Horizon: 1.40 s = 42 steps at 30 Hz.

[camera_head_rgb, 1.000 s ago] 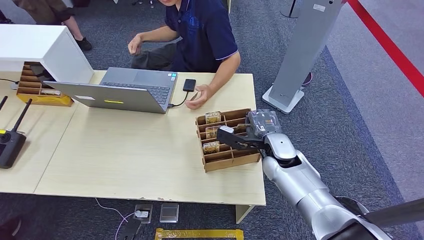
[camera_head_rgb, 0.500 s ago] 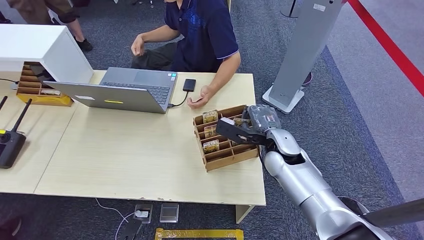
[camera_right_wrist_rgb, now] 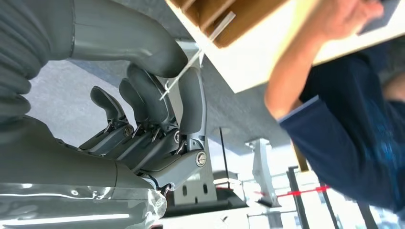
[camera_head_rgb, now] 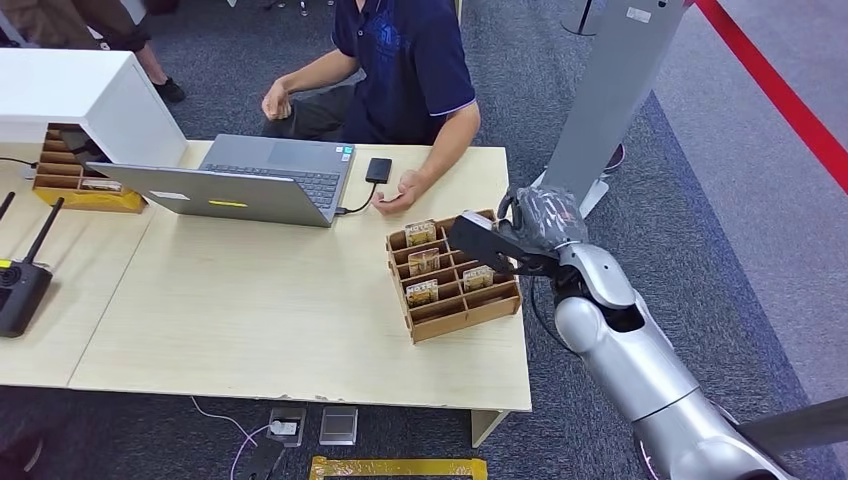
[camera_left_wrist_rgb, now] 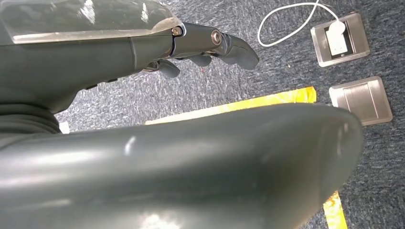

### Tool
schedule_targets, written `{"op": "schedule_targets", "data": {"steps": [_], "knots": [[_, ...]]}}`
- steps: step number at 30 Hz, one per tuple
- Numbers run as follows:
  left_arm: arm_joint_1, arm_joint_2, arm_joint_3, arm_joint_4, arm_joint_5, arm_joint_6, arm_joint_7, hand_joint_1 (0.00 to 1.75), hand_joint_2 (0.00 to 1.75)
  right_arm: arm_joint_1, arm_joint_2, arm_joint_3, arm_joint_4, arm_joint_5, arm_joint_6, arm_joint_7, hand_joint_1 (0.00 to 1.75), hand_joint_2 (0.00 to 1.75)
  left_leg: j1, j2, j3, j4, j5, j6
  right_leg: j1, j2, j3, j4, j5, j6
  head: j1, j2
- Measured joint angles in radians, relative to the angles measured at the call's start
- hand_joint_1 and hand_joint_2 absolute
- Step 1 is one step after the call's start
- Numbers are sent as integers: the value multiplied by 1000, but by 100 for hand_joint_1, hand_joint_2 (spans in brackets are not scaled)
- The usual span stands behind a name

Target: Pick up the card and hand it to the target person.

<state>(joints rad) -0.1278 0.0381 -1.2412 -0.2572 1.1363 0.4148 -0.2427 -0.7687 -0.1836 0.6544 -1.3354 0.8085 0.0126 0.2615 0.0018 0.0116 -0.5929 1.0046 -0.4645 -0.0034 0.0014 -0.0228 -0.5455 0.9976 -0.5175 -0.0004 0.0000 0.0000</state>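
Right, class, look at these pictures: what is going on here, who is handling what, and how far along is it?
The robot's right hand pinches a card edge-on between thumb and fingers, above the far right corner of the wooden rack on the table. More cards stand in the rack's slots. A seated person in a dark blue shirt rests a hand on the table just beyond the rack. The card is not yet handed over. The left hand hangs empty over the floor.

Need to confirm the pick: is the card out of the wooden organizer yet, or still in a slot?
Out. In the right wrist view the right hand pinches the card edge-on, its far tip just off the organizer's corner, not in a slot.
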Motion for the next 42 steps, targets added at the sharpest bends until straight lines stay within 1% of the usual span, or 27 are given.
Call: {"op": "schedule_targets", "data": {"steps": [3,7,11,13,17,21,25,29,32,33,34,36,37,38,42], "knots": [[0,-3,-5,1,-8,-3,-3,0,0,-35,28,-2,54,22,-30,-28,148,175,0,2,0,0,0,0,0,2,-1,1,0,0,0,0],[0,-5,-10,1,-14,-3,-2,0,0,-84,65,18,156,71,-62,-29,147,175,0,4,0,0,0,0,0,4,-2,1,1,0,0,0],[-1,-5,-19,0,-29,2,4,0,0,-173,150,37,415,74,-124,-63,142,175,0,7,3,-1,0,0,0,7,0,0,2,0,0,0],[-2,-4,-22,0,-33,3,8,0,0,-192,173,37,479,58,-139,-77,143,175,0,8,3,-2,0,0,0,8,1,-1,2,0,0,0],[-2,-2,-24,1,-40,4,16,0,0,-235,240,21,649,-35,-178,-145,150,175,0,8,3,-2,0,0,0,8,1,-1,2,-1,0,0],[-1,2,-18,0,-42,9,14,0,0,-270,306,-19,815,-180,-190,-239,151,175,0,8,4,-3,0,-1,0,9,2,-1,2,-1,0,0],[-1,4,-12,1,-40,17,19,0,0,-287,348,-33,899,-256,-171,-280,153,175,0,7,3,-2,0,0,0,7,1,-1,2,-1,0,0],[-1,7,-5,-1,-35,27,25,0,0,-293,376,-12,938,-255,-167,-267,147,175,0,7,3,-2,0,-1,0,7,2,-1,2,-1,0,0],[-1,10,-2,-5,-35,32,27,0,0,-294,387,10,958,-249,-178,-258,144,175,0,7,4,-3,0,-1,0,7,2,-1,2,-1,0,0],[-1,12,-2,-7,-35,33,28,0,0,-294,387,17,962,-248,-182,-256,130,175,0,6,4,-3,0,-1,0,7,2,-1,2,-1,0,0],[-1,13,-2,-8,-36,33,29,0,0,-292,386,25,963,-245,-188,-254,97,175,0,6,4,-3,0,-1,0,6,3,-1,2,-1,0,0],[-1,14,-2,-9,-38,33,31,0,0,-289,383,38,962,-239,-200,-252,26,175,0,5,4,-3,0,-1,0,5,3,-1,2,-1,0,0],[-1,15,-1,-9,-38,33,32,0,0,-286,382,42,959,-238,-209,-252,4,175,0,5,4,-3,0,-1,0,6,3,-1,2,-1,0,0],[-1,15,-1,-9,-38,34,33,0,0,-284,381,43,958,-239,-216,-252,0,175,0,5,3,-2,0,-1,0,5,2,-1,2,-1,0,0],[-1,16,3,-10,-38,36,37,0,0,-276,374,45,947,-246,-244,-259,0,0,0,4,3,-2,0,0,0,4,2,-1,1,0,0,0]]}}
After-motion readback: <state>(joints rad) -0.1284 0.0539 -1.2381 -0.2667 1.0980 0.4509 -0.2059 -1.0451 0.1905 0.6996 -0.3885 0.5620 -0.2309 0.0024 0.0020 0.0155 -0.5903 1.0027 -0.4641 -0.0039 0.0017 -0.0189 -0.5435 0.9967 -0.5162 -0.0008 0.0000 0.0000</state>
